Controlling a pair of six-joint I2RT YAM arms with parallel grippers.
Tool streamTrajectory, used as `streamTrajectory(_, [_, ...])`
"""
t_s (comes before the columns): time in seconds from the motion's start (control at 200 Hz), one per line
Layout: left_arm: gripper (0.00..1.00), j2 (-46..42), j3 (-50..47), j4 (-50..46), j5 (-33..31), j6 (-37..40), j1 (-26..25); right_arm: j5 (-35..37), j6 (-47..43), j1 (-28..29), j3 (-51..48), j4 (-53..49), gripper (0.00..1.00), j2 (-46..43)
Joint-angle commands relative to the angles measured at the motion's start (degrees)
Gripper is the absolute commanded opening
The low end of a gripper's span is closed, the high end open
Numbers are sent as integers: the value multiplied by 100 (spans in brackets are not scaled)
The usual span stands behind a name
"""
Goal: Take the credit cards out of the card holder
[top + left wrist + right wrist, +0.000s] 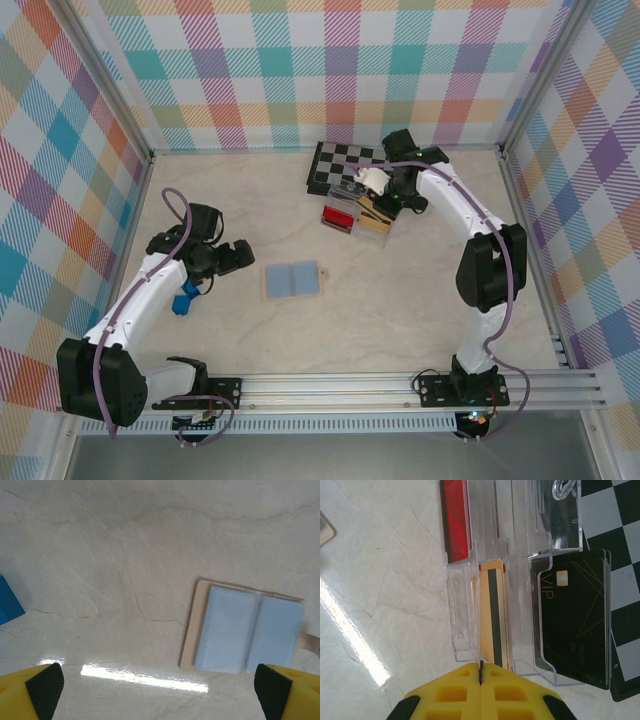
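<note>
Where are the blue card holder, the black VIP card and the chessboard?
card holder [227, 630], left wrist view, on its left blue panel.
black VIP card [575, 615], right wrist view, middle of its face.
chessboard [340, 160], top view, on its left squares.

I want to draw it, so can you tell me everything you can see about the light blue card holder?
The card holder lies open and flat near the middle of the pale marbled table. Two smooth light blue panels sit side by side with a fold between. A pale tan backing peeks out along one side, and a small tan tab sticks out on the other. Only the table touches it.
</note>
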Motion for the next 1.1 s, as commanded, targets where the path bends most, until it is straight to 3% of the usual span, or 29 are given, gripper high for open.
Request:
streamTrajectory(0.0, [100, -96, -49, -4, 11, 119, 55, 63, -336, -2, 225, -352, 0, 178])
streamTrajectory(0.755, [100, 105, 5, -43, 89, 140, 55, 688, -492, -91, 407, -486, 0, 740])
streamTrajectory(1.095, [100, 181, 10, -26, 200, 162, 56, 499, -212, -98, 491, -601, 0, 923])
